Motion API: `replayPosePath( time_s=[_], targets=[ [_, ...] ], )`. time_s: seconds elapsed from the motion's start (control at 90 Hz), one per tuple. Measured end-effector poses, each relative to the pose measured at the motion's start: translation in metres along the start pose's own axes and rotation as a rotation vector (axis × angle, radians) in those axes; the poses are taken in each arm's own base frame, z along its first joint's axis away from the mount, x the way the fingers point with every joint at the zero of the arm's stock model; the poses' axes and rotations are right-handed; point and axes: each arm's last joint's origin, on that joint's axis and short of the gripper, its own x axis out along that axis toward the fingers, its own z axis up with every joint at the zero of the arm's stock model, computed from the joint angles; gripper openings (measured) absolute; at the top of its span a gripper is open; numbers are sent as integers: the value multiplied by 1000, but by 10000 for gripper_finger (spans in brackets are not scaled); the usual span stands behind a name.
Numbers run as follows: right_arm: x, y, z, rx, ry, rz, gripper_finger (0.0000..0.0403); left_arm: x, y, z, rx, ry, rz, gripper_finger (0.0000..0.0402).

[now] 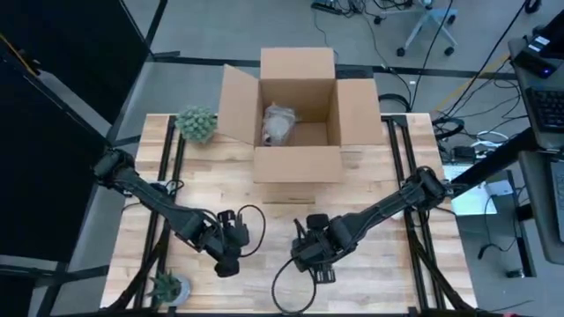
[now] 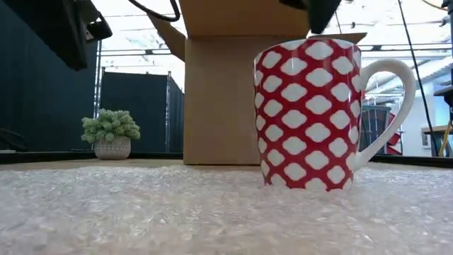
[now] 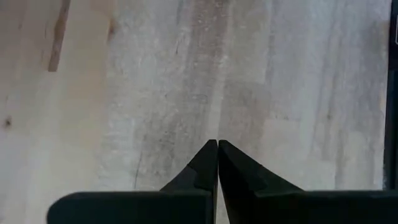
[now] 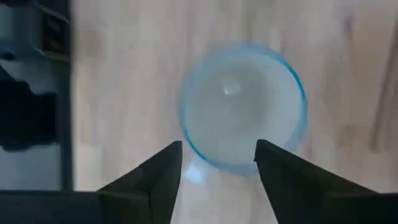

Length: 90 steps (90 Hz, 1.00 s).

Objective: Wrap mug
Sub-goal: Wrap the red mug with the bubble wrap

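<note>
A red mug (image 2: 308, 113) with white diamonds and a white handle (image 2: 393, 106) stands upright on a sheet of bubble wrap (image 2: 177, 212) spread on the wooden table. My right gripper (image 4: 217, 152) hangs open above it, fingers pointing down over the near part of the mug's rim (image 4: 242, 102); in the high view the right gripper (image 1: 306, 255) hides the mug. My left gripper (image 3: 217, 144) is shut, pointing down over the bubble wrap (image 3: 261, 87), to the left of the mug, with nothing in it.
An open cardboard box (image 1: 297, 163) stands at the table's far middle, with a wrapped bundle (image 1: 280, 125) inside. One small potted plant (image 1: 196, 123) sits at the far left, another (image 1: 167, 286) at the near left corner.
</note>
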Motion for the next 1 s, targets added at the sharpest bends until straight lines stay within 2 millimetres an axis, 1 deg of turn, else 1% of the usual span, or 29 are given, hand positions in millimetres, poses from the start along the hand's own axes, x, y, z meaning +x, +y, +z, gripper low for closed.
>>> replayPosePath(
  time_s=[0.1,0.178,0.256,0.344,0.389,0.444,0.522,0.644,0.789,0.9,1.0],
  targets=[
    [-13,8,-19,75,66,-18,188,0,0,0,0,-1,2,0],
    [-24,16,-33,125,67,-56,188,0,0,0,0,-2,3,0],
    [-30,26,-45,175,39,-142,188,0,0,0,0,-4,4,0],
    [-29,33,-61,272,21,-276,188,0,0,1,-2,-18,7,0],
    [-24,35,-69,334,14,-333,188,0,0,2,-4,-34,14,0],
    [-17,39,-81,394,4,-354,188,0,-1,3,-8,-59,23,0],
    [-6,38,-100,532,-6,-376,188,0,0,5,-15,-73,26,0],
    [14,33,-137,753,-30,-437,188,1,0,7,-21,-94,31,0],
    [30,23,-179,966,-64,-389,188,1,1,8,-23,-112,53,0],
    [47,17,-204,1113,-72,-300,188,1,3,10,-31,-135,69,0],
    [66,17,-221,1178,-51,-220,188,1,3,13,-41,-174,94,0]
  ],
)
